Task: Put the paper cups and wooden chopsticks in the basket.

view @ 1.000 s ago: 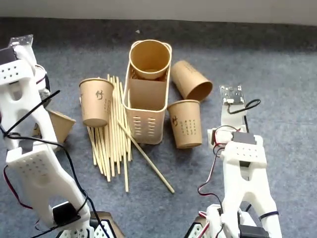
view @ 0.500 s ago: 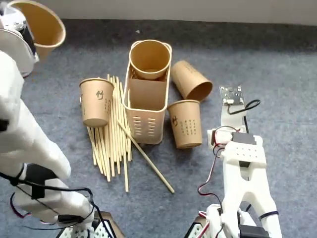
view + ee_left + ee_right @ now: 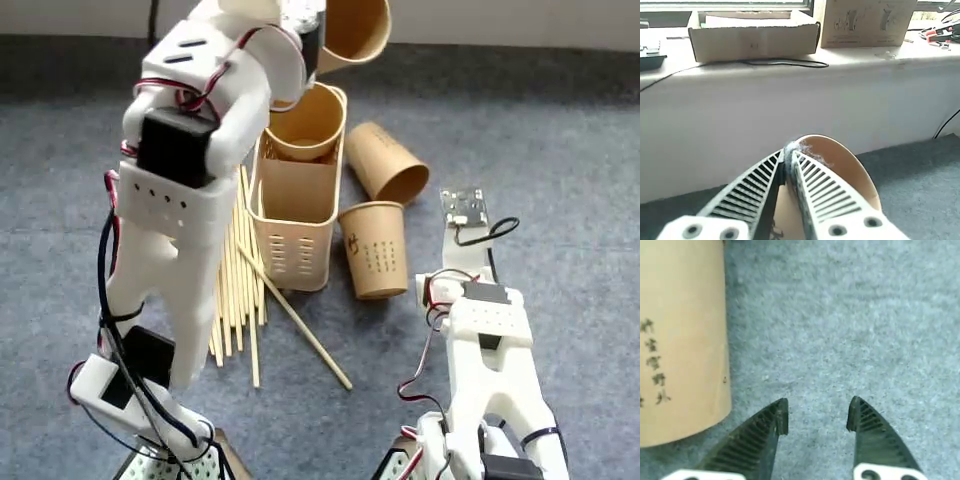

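Your left gripper [image 3: 788,150] pinches a tan paper cup [image 3: 355,28] by its rim, tilted above the cream slotted plastic basket [image 3: 290,250] near the grey carpet's [image 3: 560,150] far edge. Release off-centre and it could glance off the nested cup [image 3: 303,120] and tumble out. Your right gripper [image 3: 817,412] is about half open.

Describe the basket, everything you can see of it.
The basket is a tall, cream, plastic-looking box with rows of slots in its lower front wall. It stands upright on the grey carpet. A paper cup sits upright in its far end; the near part looks empty. Chopsticks lie along one side, one slanting past its front corner, and another cup is right beside the other side.
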